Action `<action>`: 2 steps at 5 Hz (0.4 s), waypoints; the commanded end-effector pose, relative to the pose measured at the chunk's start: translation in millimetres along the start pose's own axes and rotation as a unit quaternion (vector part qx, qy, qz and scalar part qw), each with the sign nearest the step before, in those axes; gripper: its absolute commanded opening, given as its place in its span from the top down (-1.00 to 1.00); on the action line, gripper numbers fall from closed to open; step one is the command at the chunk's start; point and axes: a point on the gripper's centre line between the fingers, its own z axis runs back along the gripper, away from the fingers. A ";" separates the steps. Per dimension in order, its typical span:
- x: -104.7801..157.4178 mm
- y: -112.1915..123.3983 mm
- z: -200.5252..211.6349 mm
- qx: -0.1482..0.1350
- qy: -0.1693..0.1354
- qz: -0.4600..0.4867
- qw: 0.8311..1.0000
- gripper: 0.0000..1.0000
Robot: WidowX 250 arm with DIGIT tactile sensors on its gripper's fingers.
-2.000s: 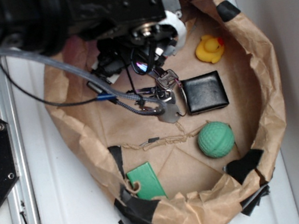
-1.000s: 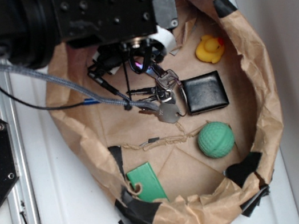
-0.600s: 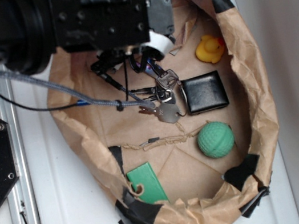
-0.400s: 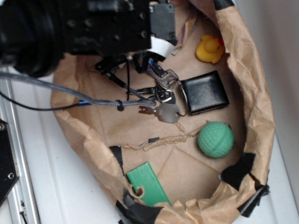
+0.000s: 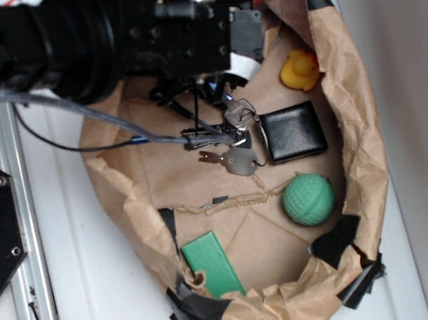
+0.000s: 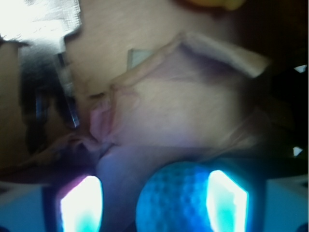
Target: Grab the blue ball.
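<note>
No readable writing or brand is being shown. A white surface (image 5: 92, 314) is carrying a crumpled brown paper bag (image 5: 361, 126), patched with black tape, which is holding a yellow rubber duck (image 5: 300, 70), a black wallet (image 5: 294, 132), a bunch of keys (image 5: 234, 144), a green ball (image 5: 309, 199) and a green card (image 5: 212, 265). The black arm (image 5: 76, 35) is being stretched across the bag's upper part. In the wrist view, the blue ball (image 6: 178, 200) is being seen between the glowing fingers (image 6: 79, 205) of the end effector (image 6: 152, 203); whether it is being gripped cannot be told.
</note>
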 end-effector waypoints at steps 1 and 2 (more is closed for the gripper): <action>-3.5 -9.3 -2.5 -0.002 0.000 0.009 1.000 1.00; -2.5 -10.3 -1.0 -0.001 -0.001 0.004 1.000 1.00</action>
